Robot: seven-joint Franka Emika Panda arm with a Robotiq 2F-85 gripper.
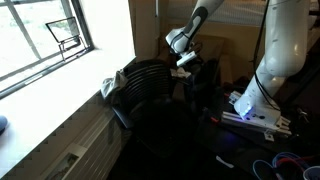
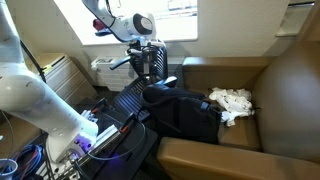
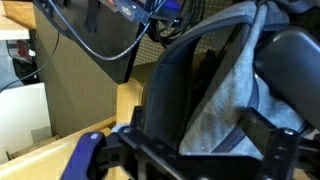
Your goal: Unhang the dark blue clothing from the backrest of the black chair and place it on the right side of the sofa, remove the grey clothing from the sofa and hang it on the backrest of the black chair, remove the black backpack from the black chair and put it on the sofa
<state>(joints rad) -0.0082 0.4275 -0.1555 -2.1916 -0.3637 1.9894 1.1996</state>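
Observation:
The black chair [image 2: 150,68] stands beside the brown sofa [image 2: 270,90]; it also shows in an exterior view [image 1: 150,85]. My gripper [image 2: 148,50] hovers at the top of the black backpack on the sofa, seen also in an exterior view [image 1: 184,60]. In the wrist view the backpack with its dark mesh-padded strap shows, between my wide-apart fingers [image 3: 200,150]. The jaws look open around it. A dark heap [image 2: 185,112] lies on the sofa seat; it is the black backpack.
A crumpled white cloth [image 2: 232,100] lies on the sofa to the right of the dark heap. A bright window and sill [image 1: 60,60] run along one wall. The robot's white base [image 1: 262,100] and cables [image 2: 30,160] crowd a black table near the chair.

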